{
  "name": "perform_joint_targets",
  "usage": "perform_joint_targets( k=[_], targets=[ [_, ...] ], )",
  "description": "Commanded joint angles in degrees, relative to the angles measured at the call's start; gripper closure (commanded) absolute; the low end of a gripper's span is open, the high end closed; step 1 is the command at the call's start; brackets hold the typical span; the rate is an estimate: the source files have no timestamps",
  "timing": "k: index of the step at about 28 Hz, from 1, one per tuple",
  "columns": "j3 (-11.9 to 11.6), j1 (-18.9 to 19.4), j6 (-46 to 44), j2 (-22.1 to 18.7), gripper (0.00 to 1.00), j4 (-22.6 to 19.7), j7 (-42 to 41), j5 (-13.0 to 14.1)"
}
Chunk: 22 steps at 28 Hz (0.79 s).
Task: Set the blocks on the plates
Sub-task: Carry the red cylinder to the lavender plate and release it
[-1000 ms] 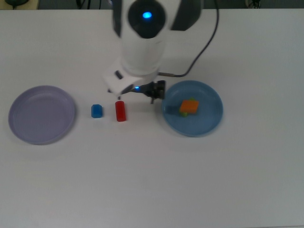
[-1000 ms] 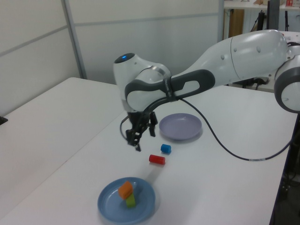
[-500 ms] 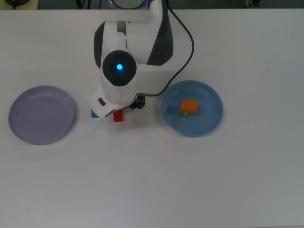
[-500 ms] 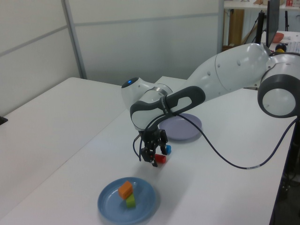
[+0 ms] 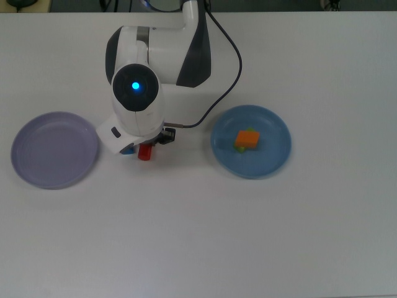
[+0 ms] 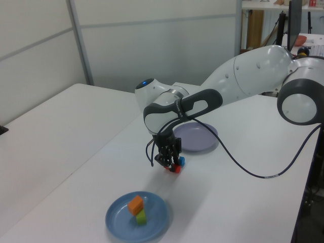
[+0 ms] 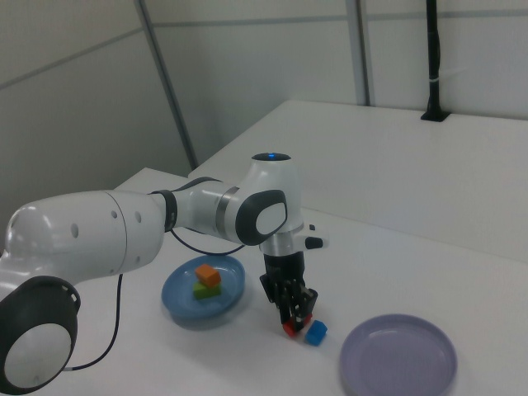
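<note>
My gripper [image 6: 171, 163] points straight down, shut on the red cylinder [image 6: 175, 169], which sits low over the table right beside the blue hexagonal block [image 6: 181, 162]. The right view shows the same: gripper [image 7: 295, 317], red cylinder [image 7: 289, 328], blue block [image 7: 315, 332]. From above, the arm hides the gripper; only part of the red cylinder [image 5: 144, 153] and a sliver of the blue block [image 5: 127, 151] show. The orange wedge [image 5: 247, 138] lies on the green bar [image 5: 239, 148] in the blue plate [image 5: 273, 161]. The lavender plate [image 5: 54, 149] holds nothing.
The arm's black cable [image 5: 226, 93] loops over the table between the arm and the blue plate. The white table [image 5: 198, 236] stretches wide toward the top view's bottom edge.
The arm swung toward the top view's left and lowered its gripper onto the red cylinder. The cylinder has shifted a little toward the blue block. The plates and stacked blocks stayed put.
</note>
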Motion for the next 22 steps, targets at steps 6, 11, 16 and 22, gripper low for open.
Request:
perform_joint_targets(
  k=[6, 11, 16, 22],
  targets=[
    [0.16, -1.57, 0.48, -3.65, 1.0, -0.59, -1.93, 0.31],
    [0.08, -3.24, -0.05, -5.32, 1.0, 0.99, -1.85, 0.4],
    [0.08, -7.63, 0.3, -5.06, 1.0, 1.35, -5.7, 0.22],
    [0.16, -15.01, 0.65, -4.01, 1.0, 1.35, -11.06, 0.31]
  ],
)
